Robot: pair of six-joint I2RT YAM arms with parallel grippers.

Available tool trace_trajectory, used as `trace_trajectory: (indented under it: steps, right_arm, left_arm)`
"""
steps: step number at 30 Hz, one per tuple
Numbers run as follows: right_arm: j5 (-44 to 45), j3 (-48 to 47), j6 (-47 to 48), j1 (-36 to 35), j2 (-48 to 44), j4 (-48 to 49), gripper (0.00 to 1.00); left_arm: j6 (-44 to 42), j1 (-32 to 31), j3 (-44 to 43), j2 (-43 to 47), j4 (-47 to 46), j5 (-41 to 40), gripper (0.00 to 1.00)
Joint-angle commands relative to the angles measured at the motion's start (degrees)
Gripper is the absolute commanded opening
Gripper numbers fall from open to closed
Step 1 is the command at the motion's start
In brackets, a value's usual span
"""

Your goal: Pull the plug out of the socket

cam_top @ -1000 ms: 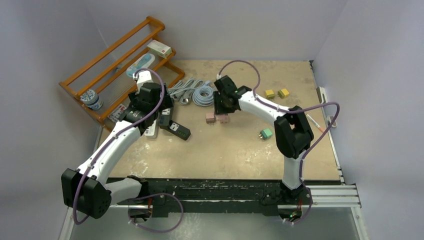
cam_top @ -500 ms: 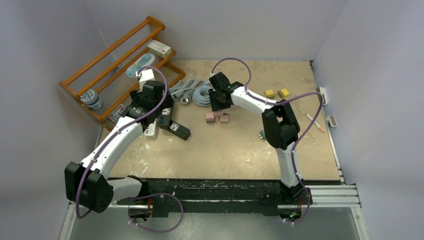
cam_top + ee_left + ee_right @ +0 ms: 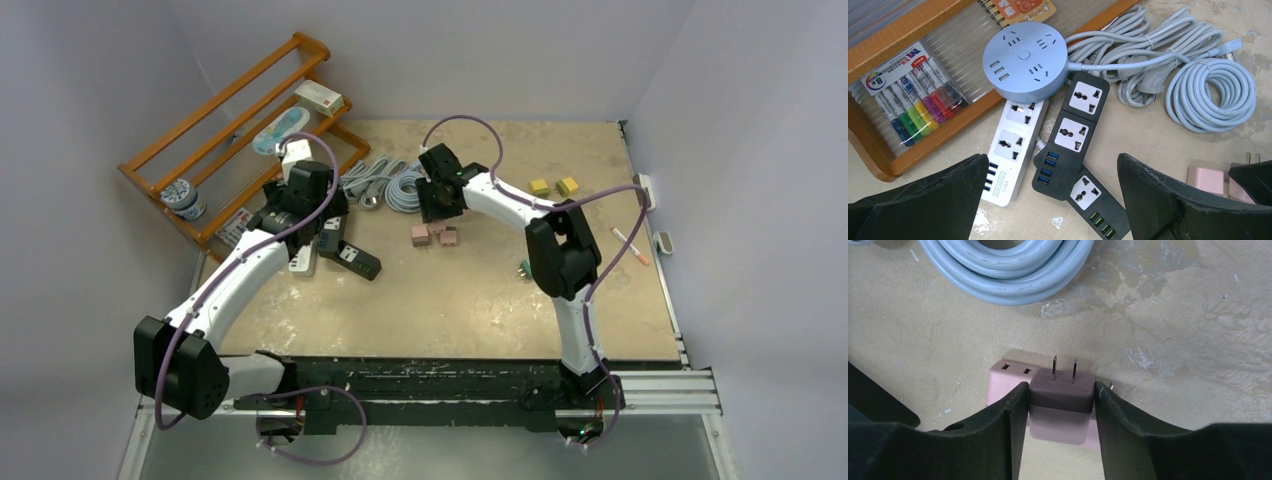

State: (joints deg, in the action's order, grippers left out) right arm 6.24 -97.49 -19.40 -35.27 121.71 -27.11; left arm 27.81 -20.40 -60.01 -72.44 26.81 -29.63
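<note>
In the right wrist view a pink plug sits between my right gripper's fingers, its two prongs pointing away. Both fingertips rest against its sides, and its lower half looks paler. Under it lie two more pink plugs on the table, also visible from above. My left gripper hangs wide open over a white socket strip, two black strips and a round grey socket. No plug shows in any of these sockets.
A wooden rack with a marker pack stands at the back left. Coiled grey cables lie beside my right gripper. Two yellow plugs, a green plug and a pen lie to the right.
My right gripper has shifted slightly toward the cables and its elbow has swung left. The left wrist has crept slightly to the right.
</note>
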Motion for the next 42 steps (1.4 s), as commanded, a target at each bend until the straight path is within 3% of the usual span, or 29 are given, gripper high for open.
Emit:
trace_trajectory:
  steps: [1,6,12,16,21,29,35,42]
  right_arm:
    - [-1.7,-0.8,0.9,-0.6,-5.7,-0.8,0.54]
    - [-3.1,2.1,0.8,-0.6,-8.7,1.0,0.72]
    - [-1.6,10.6,-2.0,4.0,-18.9,7.2,0.79]
    - [-5.0,21.2,-5.4,15.2,-26.6,9.7,0.78]
    - [-4.8,28.8,-5.6,26.2,-28.7,10.8,0.74]
    - [1.2,25.5,-4.3,29.5,-22.1,14.0,0.58]
    - [4.1,23.1,-3.2,32.2,-15.4,13.9,0.56]
    - [2.9,26.7,-3.9,35.3,-16.8,15.1,0.56]
  left_arm:
    - [-0.8,-0.3,-2.0,0.3,-2.0,-0.6,1.00]
    - [-0.7,-0.3,-1.9,0.0,-2.1,-0.2,1.00]
    - [-0.9,-0.3,-1.7,0.3,-2.0,-0.4,1.00]
    - [-0.8,-0.3,-1.7,0.4,-2.2,0.5,1.00]
    - [-1.1,-0.2,-2.0,0.5,-2.4,1.3,1.00]
    - [-1.8,-0.2,-1.7,1.4,-2.1,1.1,1.00]
    - [-2.2,-0.2,-1.6,1.8,-1.9,0.7,1.00]
    - [-2.8,-0.2,-1.6,1.5,-1.9,0.5,1.00]
